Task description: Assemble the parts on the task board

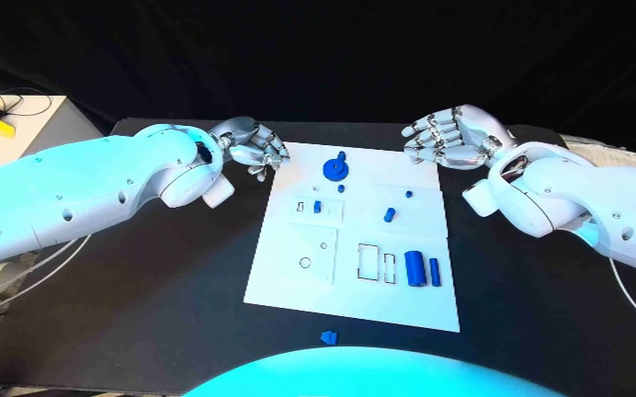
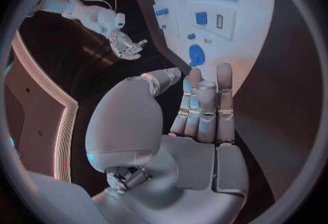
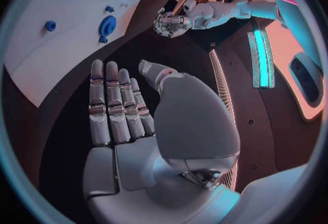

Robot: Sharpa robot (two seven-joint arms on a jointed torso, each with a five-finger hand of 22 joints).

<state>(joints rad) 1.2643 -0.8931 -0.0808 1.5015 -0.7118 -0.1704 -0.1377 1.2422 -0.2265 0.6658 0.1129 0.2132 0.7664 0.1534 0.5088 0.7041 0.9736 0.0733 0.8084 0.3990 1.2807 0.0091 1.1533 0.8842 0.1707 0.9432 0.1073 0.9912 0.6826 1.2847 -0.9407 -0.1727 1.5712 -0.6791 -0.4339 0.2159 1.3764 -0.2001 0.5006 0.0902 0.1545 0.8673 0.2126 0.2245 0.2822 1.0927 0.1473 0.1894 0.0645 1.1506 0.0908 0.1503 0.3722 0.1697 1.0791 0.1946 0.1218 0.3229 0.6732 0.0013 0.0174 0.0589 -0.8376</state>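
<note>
The black worktop carries the white task board at its middle, lying flat, with the two arms reaching in from either side of the board's far end. The left hand hangs just off the board's far left corner, its fingers released and only partly open, grasping nothing. The right hand hangs off the far right corner, well apart from the left; its fingers are likewise loose and empty.

On the board, outlined recesses sit in rows. Near the right edge a blue cylinder lies beside a slimmer blue bar, next to two outlined slots that hold nothing. At the far end a round blue disc part sits on the board. Small blue pieces dot the middle rows; whether they stand in recesses I cannot tell. One small blue part lies off the board on the worktop, just past its near edge.
</note>
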